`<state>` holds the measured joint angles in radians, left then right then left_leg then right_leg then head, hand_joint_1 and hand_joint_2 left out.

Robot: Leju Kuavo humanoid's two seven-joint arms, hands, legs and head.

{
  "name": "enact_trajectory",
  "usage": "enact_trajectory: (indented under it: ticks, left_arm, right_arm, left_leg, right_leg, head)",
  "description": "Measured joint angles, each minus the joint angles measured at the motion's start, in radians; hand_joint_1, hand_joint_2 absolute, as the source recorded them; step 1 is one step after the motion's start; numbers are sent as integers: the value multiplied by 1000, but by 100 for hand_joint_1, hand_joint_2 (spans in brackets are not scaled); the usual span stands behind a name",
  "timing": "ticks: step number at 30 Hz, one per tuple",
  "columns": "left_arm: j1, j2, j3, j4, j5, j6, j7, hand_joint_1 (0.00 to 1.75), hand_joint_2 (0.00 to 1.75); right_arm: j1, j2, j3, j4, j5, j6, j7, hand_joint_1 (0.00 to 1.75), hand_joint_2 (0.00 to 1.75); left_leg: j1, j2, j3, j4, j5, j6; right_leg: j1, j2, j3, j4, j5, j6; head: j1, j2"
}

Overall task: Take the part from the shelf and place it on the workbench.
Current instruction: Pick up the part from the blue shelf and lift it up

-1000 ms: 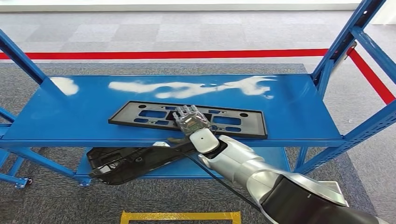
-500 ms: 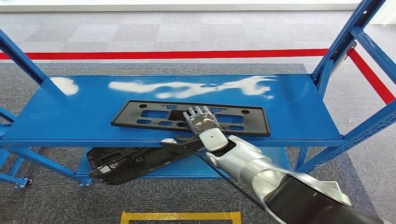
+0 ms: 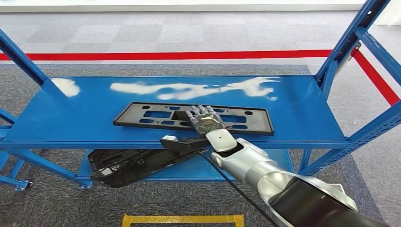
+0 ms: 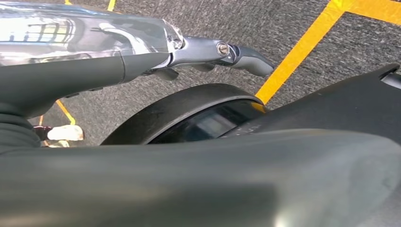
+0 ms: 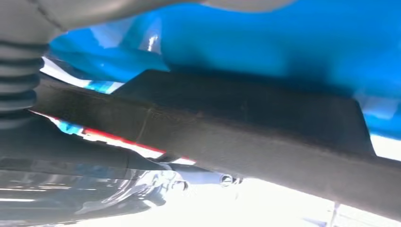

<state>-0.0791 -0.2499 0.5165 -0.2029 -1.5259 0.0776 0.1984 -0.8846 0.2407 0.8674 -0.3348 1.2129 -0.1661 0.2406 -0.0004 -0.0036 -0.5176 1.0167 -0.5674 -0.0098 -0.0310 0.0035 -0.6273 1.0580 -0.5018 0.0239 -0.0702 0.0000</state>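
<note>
Grasp step, as I read it: right hand (image 3: 206, 120) lies on top of the part (image 3: 194, 117), fingers flat and stretched toward the far side, wrist camera sticking out left over the near edge of the shelf (image 3: 302, 113). Part is the flat black plate with cut-outs, lying long-ways across the middle of the top shelf, nearer the front lip than the back. Right wrist view has the part's dark edge (image 5: 246, 137) running across with blue shelf behind it, so I take the hand as touching or just above the plate, but I cannot tell if the thumb is under the rim or if anything is truly pinched. No lift visible; plate sits flat on the shelf.

Left hand (image 4: 222, 52) shows in its wrist view down by the floor, near a yellow floor line (image 4: 302, 52); what I see of the fingers is too little to call it wide or closed.

Second black part (image 3: 132, 165) sits on the lower shelf, near left, partly sticking out past the front. Not the one under the hand.

Next move, my judgement: get the thumb under the near edge and fingers down on top for a real pinch, then raise it level. Plate is long and held off to one side of centre, so I expect it to tip or drag on the shelf lip if lifted fast. Workbench not seen from here, so a turn will be needed after the lift.
</note>
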Motion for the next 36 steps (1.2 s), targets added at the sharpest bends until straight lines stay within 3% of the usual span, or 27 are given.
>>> enact_trajectory:
  ticks: [32,33,36]
  left_arm:
    - [0,0,-7,0,-1,2,-3,0,0]
    - [0,0,-7,0,-1,2,-3,0,0]
    - [0,0,-7,0,-1,1,-3,0,0]
  right_arm:
    - [2,0,-57,-19,-2,-29,-48,0,175]
    - [2,0,-58,-19,-2,-29,-49,20,175]
    - [3,0,-59,-19,-2,-29,-52,151,175]
  left_leg:
    - [0,0,9,0,0,0]
    - [0,0,9,0,0,0]
    - [0,0,9,0,0,0]
  right_leg:
    - [0,0,9,0,0,0]
    - [0,0,9,0,0,0]
    - [0,0,9,0,0,0]
  head:
    - [0,0]
    - [0,0]
    - [0,0]
